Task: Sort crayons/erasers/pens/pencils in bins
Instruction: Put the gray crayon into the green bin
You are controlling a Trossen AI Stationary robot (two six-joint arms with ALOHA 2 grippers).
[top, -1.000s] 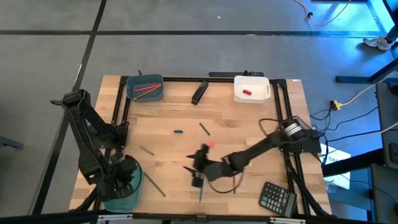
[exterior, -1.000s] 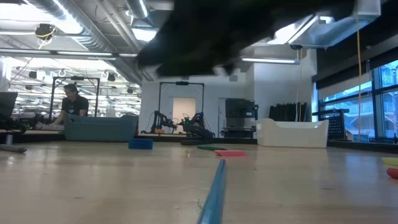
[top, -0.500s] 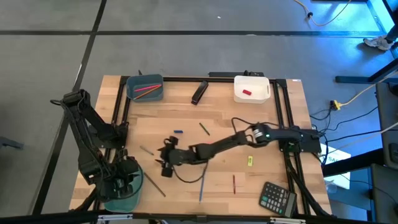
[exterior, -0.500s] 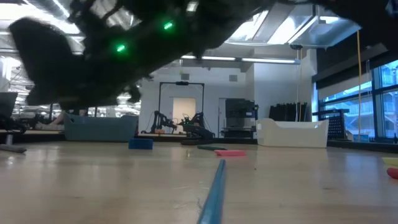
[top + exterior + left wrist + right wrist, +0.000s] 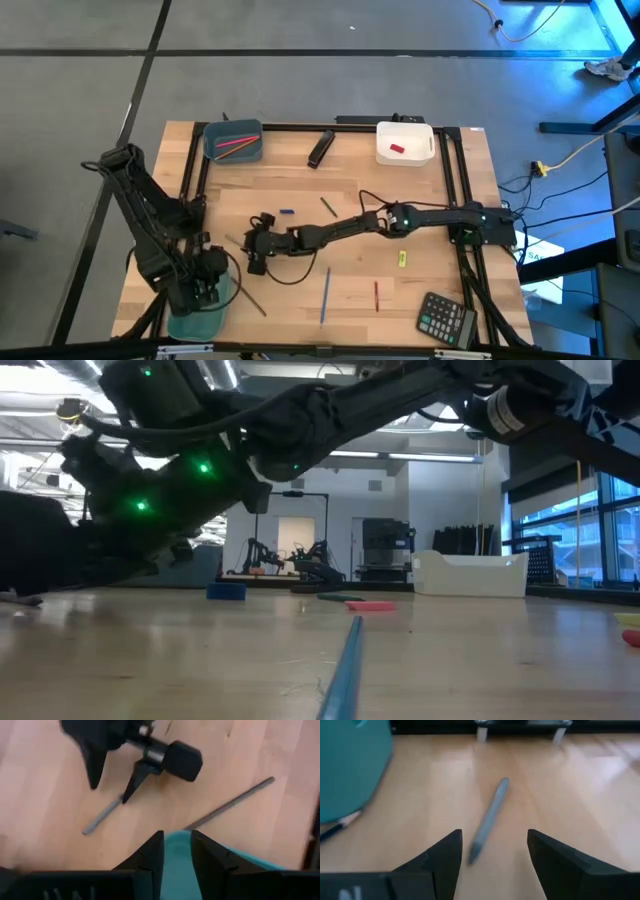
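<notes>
- Table: wooden top carrying both arms, three bins and loose items.
- Right gripper: arm stretched across the table, fingers spread wide, holding nothing, poised over a grey pen.
- Left gripper: above the teal bin at the near left corner; fingers narrowly parted, nothing visibly held.
- Blue-grey bin: far left, contains pink-red pencils.
- White bin: far right, contains a red eraser.
- Blue pencil: lying near the front edge.
</notes>
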